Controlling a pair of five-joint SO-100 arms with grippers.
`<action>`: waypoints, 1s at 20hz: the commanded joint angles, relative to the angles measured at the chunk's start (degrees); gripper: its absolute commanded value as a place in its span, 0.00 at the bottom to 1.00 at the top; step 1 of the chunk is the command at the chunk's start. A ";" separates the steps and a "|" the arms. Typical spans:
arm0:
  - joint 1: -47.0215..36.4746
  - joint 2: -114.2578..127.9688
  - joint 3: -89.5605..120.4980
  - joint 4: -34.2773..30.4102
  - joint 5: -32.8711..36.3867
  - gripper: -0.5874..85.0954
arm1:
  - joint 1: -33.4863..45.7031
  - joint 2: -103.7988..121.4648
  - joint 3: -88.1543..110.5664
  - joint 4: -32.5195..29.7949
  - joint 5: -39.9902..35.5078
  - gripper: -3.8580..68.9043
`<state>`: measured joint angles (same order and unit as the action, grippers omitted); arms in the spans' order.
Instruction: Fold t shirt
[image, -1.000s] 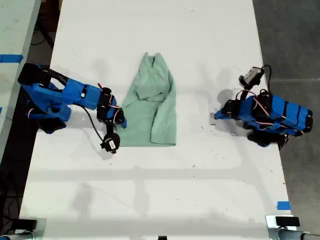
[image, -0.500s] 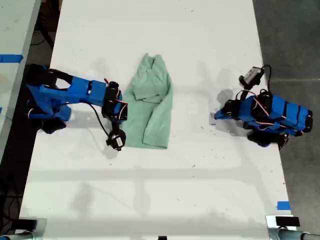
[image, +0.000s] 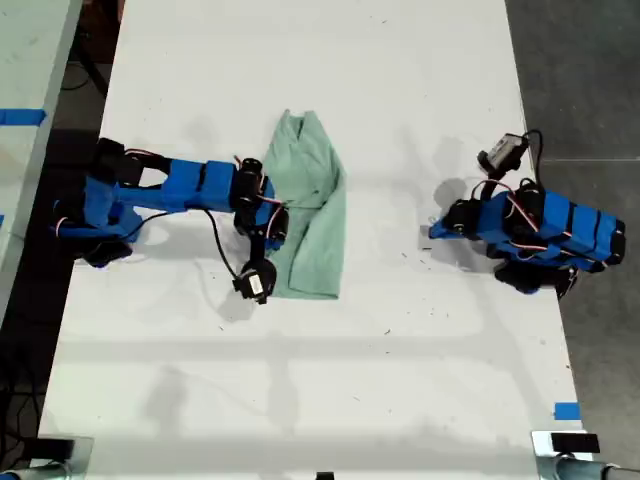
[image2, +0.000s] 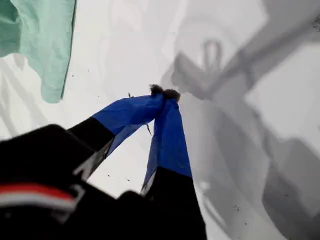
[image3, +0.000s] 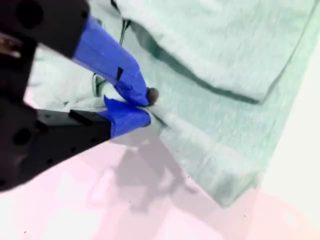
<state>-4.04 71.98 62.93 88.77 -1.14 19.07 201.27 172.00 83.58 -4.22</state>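
Second end effector (image3: 145, 107) pinches a fold of the mint t shirt (image: 312, 215) on the white surface (image: 400, 330), while first end effector (image2: 165, 93) sits closed and empty well apart.

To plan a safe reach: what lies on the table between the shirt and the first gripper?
Only bare white table lies between the shirt and my first gripper, as the exterior view shows.

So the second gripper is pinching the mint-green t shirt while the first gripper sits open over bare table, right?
Not quite: my first gripper is shut, its blue-taped tips meeting over the bare white table, as the first wrist view shows. The rest holds: my second gripper pinches an edge of the t shirt.
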 joint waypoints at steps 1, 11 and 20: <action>0.35 -0.53 -4.66 -5.54 2.29 0.00 | -0.18 -0.18 -0.70 0.09 -0.97 0.04; 0.53 -10.72 -5.19 -18.37 5.80 0.32 | -0.26 -0.18 -0.70 0.09 -1.14 0.04; -0.44 11.07 -5.10 -3.16 -1.93 0.04 | -0.26 -0.18 -0.70 0.09 -1.14 0.04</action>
<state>-4.04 71.19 60.91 80.68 -0.09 19.07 201.27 172.00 83.58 -4.22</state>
